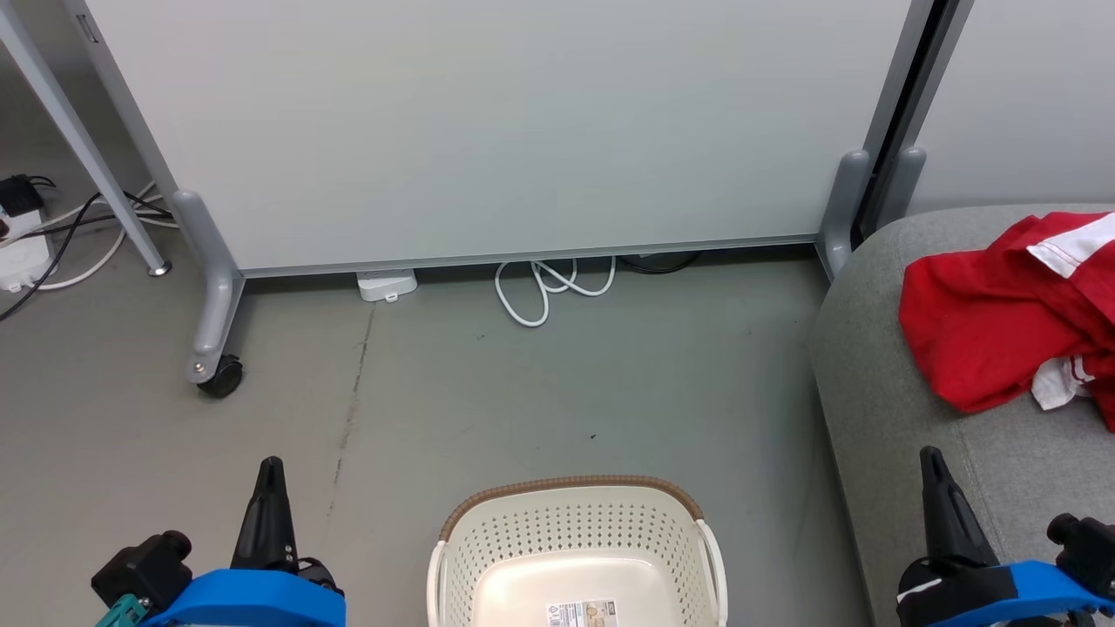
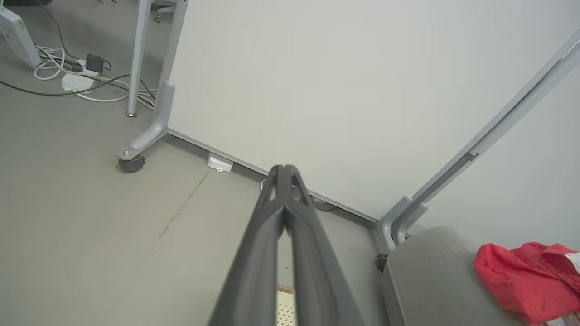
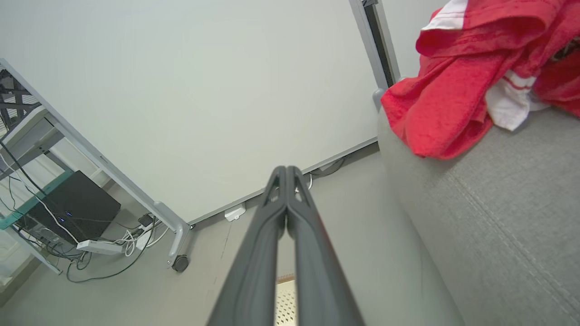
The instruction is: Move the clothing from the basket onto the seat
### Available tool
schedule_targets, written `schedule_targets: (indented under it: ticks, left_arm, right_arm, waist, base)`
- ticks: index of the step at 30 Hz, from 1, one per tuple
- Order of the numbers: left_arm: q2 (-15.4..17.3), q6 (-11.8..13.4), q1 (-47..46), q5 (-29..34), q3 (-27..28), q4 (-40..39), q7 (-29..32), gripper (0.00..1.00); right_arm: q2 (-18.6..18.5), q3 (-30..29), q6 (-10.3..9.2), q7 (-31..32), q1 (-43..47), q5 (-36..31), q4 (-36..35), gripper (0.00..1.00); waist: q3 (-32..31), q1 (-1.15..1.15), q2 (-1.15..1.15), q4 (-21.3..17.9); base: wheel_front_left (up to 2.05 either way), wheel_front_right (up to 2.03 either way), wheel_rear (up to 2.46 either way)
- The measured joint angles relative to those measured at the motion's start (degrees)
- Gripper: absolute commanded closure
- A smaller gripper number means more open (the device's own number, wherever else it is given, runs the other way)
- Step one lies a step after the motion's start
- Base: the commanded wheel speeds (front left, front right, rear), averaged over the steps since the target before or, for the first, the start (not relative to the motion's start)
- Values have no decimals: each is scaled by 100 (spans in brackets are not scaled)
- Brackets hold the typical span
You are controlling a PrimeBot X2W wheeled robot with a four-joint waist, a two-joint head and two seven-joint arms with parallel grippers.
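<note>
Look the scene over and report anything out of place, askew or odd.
Nothing is spilled or broken. The clothing lies bunched in a heap on the seat, not spread flat. A white cable loops loose on the floor from under the partition, and a dark streak runs along the floor left of the basket.

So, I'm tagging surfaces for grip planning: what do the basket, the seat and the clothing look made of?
The basket: likely cream plastic, smooth, moulded perforated walls, brown woven-look rim. The seat: grey matte woven upholstery, seams visible. The clothing: soft red fabric, white panels, crumpled folds.
</note>
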Motion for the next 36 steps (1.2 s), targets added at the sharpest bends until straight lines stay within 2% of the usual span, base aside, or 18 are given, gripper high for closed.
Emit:
schedule_targets:
  ticks: [16,36]
  left_arm:
    - [0,-16,-118,-1383,121,-36,327,100]
    - [0,-60,-249,-2813,260,-73,681,100]
  right_arm:
    - [-1,-26,-1,341,-135,1401,12,100]
    - [-3,-53,-1,695,-282,2861,36,100]
  waist:
    - [3,0,0,-65]
    - [7,0,0,-146]
  base:
    - [0,0,0]
    - [0,0,0]
